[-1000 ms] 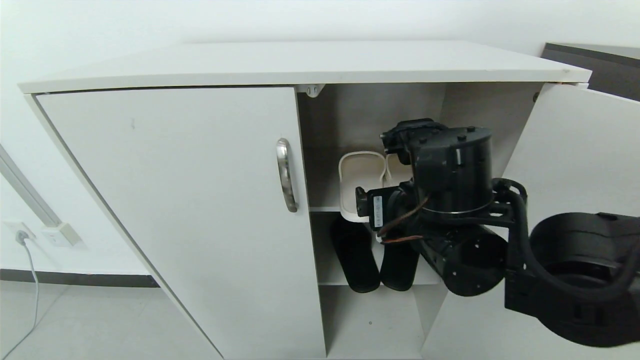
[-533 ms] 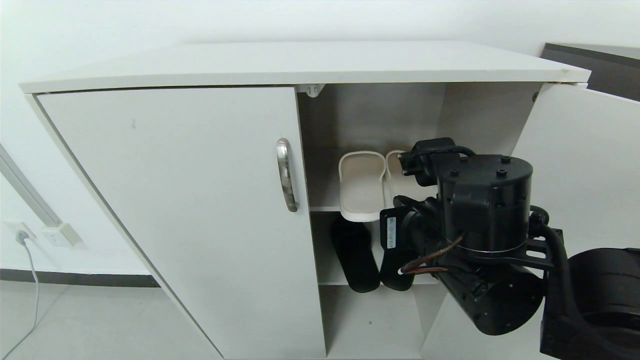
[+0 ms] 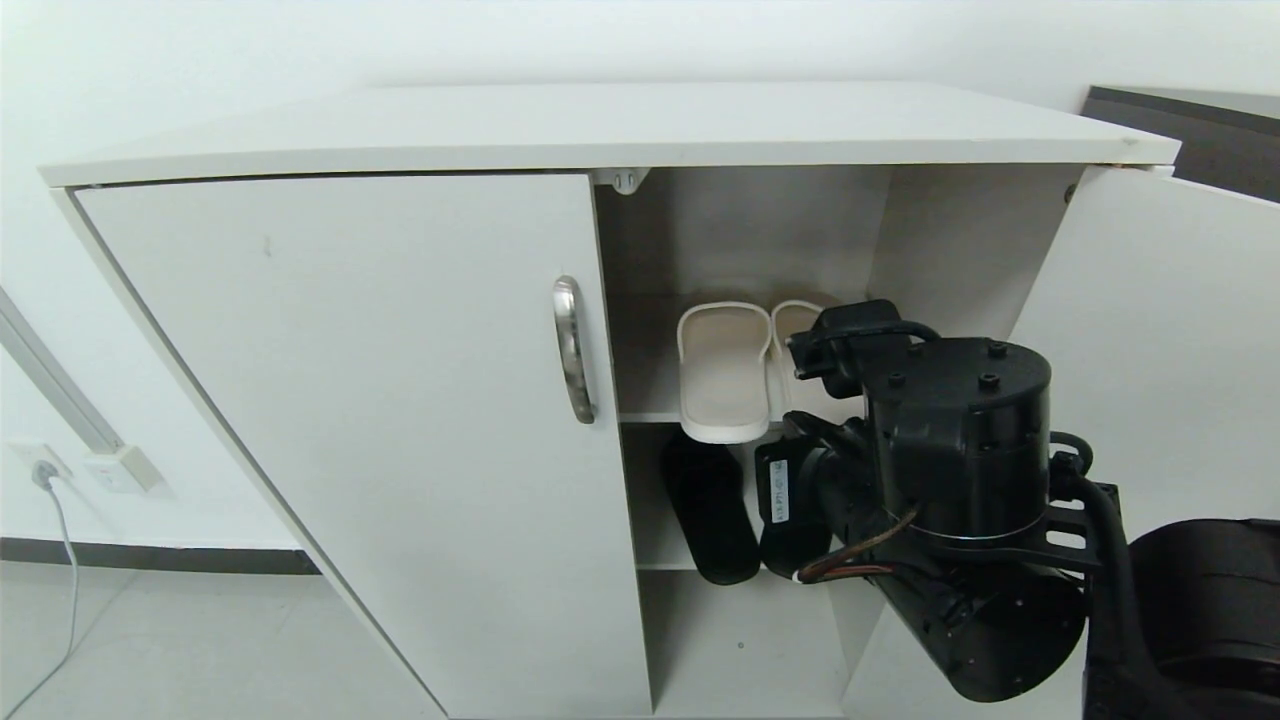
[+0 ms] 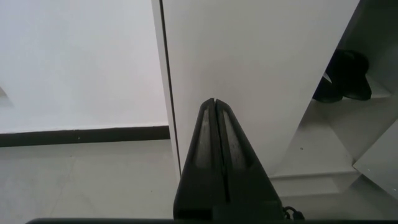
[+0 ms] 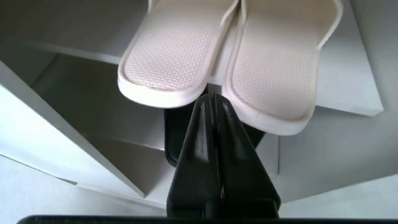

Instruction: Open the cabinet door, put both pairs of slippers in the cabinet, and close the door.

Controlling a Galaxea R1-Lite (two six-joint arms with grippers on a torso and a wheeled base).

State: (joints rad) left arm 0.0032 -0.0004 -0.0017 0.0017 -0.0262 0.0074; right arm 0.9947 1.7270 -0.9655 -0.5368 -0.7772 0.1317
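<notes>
The white cabinet (image 3: pixel 600 125) has its left door (image 3: pixel 330 400) closed and its right door (image 3: pixel 1150 330) swung open. A white pair of slippers (image 3: pixel 722 370) lies on the upper shelf, heels overhanging the edge. A black pair of slippers (image 3: pixel 712 510) lies on the shelf below. My right arm (image 3: pixel 950 460) hangs in front of the opening, covering part of both pairs. In the right wrist view my right gripper (image 5: pixel 213 101) is shut and holds nothing, just short of the white slippers (image 5: pixel 174 56), with the black slippers (image 5: pixel 177 134) beneath. My left gripper (image 4: pixel 214 101) is shut, low before the closed left door (image 4: pixel 249 62).
The bottom compartment (image 3: pixel 740 640) under the black pair holds nothing. A metal handle (image 3: pixel 572 350) sits on the closed left door. A wall socket with a cable (image 3: pixel 40 470) is at the lower left by the floor. A dark panel (image 3: pixel 1190 130) stands behind the cabinet's right corner.
My right arm has drawn back and down out of the upper shelf opening. The white slippers stay on the shelf and show more fully now.
</notes>
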